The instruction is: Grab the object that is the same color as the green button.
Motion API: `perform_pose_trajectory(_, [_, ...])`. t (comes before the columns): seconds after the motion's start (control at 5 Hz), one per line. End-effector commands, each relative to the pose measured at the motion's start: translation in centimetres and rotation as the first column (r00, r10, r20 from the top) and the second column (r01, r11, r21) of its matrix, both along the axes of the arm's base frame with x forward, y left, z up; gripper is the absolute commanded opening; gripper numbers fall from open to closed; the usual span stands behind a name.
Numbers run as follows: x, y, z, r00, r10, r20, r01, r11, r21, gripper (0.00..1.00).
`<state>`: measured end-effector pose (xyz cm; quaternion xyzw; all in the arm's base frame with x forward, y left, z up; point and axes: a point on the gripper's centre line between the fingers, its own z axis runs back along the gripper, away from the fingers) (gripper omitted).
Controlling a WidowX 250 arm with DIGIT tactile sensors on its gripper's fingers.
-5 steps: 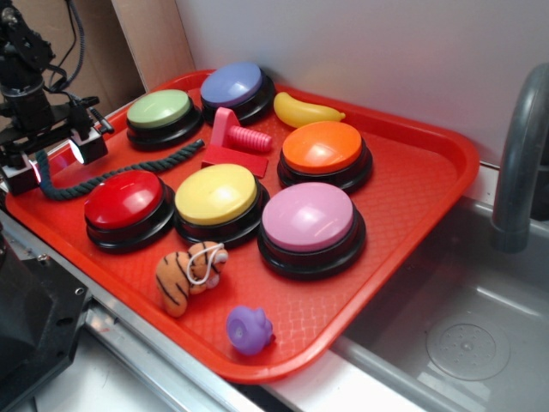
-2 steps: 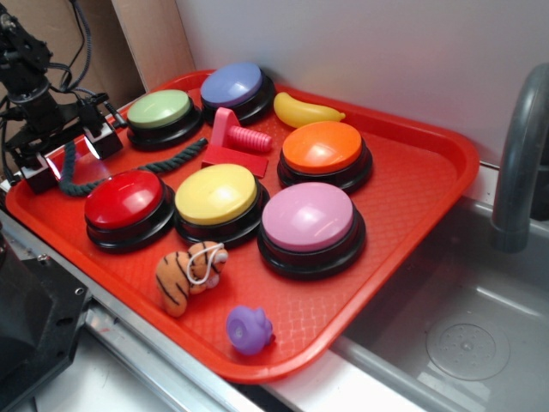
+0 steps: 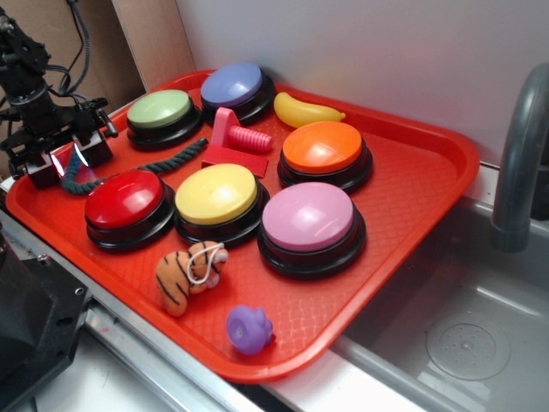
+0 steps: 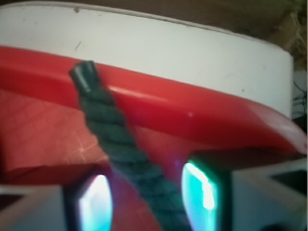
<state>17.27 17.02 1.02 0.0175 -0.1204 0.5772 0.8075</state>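
Observation:
The dark green twisted rope [image 3: 163, 157] lies on the red tray [image 3: 412, 189], running from in front of the pale green button [image 3: 159, 109] to the tray's left edge. My gripper [image 3: 70, 157] stands over the rope's left end. In the wrist view the rope [image 4: 110, 125] passes between the two lit pads [image 4: 94, 202], and its tip rests on the tray rim [image 4: 192, 115]. It lies close against the right pad, with red tray showing between it and the left pad. The gripper [image 4: 147, 192] is open, its jaws set narrowly around the rope.
On the tray are red [image 3: 124, 199], yellow [image 3: 216, 194], pink [image 3: 307, 216], orange [image 3: 322, 147] and blue-purple [image 3: 232, 84] buttons. A red block with a ridged peg [image 3: 233, 139], a toy banana [image 3: 304, 111], a striped plush [image 3: 184, 273] and a purple toy [image 3: 249, 330] lie among them. A sink and grey faucet [image 3: 519, 163] stand at the right.
The gripper has shifted right along the tray's left edge and its fingers have drawn closer together. The rope's left end has moved right with them.

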Motion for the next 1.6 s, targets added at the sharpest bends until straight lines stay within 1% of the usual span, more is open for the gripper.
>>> perform_pose_trajectory(0.0, [0.1,-0.7,1.4,0.984,-0.17,-0.052,0.173,0.983,0.064,0.0])
perform_pose_trajectory(0.2, [0.3,-1.5,3.5,0.955,-0.288,-0.067,0.293,0.953,0.08,0.0])
perform_pose_trajectory(0.4, [0.5,-2.9,7.4,0.877,-0.479,-0.041,0.481,0.876,0.034,0.0])
perform_pose_trajectory(0.6, [1.3,-5.7,10.6,0.731,-0.683,0.005,0.682,0.729,-0.068,0.0])
perform_pose_trajectory(0.8, [1.5,-9.5,13.4,0.539,-0.841,0.041,0.841,0.534,-0.093,0.0])
perform_pose_trajectory(1.0, [0.3,-13.4,15.2,0.313,-0.949,0.043,0.947,0.309,-0.086,0.0])
perform_pose_trajectory(1.2, [-0.3,-16.3,16.0,0.159,-0.985,0.073,0.984,0.151,-0.098,0.0])
perform_pose_trajectory(1.4, [-1.0,-17.0,16.0,0.155,-0.981,0.113,0.982,0.14,-0.128,0.0])
